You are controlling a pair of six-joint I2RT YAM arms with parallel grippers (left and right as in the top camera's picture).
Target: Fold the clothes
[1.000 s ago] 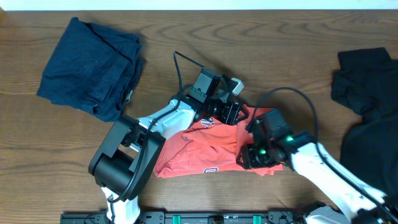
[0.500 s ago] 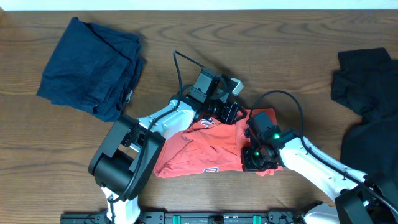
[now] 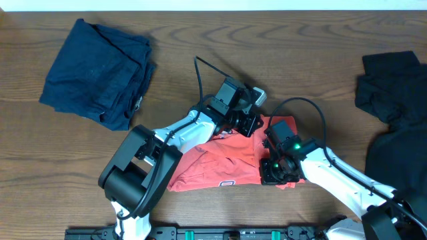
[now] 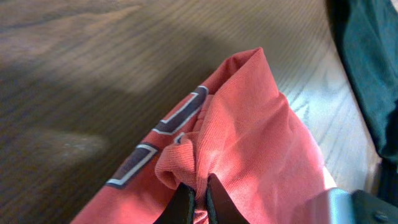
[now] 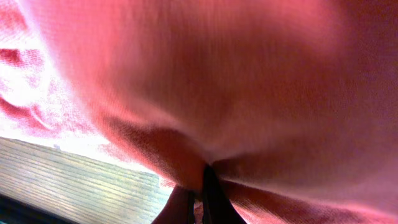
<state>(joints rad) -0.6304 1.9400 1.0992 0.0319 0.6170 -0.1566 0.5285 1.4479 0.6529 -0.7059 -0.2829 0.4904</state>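
The coral-red T-shirt point(image 3: 223, 163) with white block lettering lies crumpled near the table's front middle. My left gripper point(image 3: 250, 127) sits at the shirt's far edge, and the left wrist view has it point(image 4: 200, 196) shut on a pinched fold of red cloth point(image 4: 249, 137). My right gripper point(image 3: 275, 172) is at the shirt's right front corner. The right wrist view is filled with red fabric point(image 5: 217, 81), and that gripper point(image 5: 202, 199) is shut on a bunched fold of it.
A folded dark navy garment point(image 3: 97, 73) lies at the back left. Black garments point(image 3: 393, 127) are heaped along the right edge. Bare wooden table point(image 3: 307, 60) runs behind the shirt.
Both grippers have shut on the shirt, the right one first. The left arm has shifted slightly right, and the right arm has drawn in toward the shirt.
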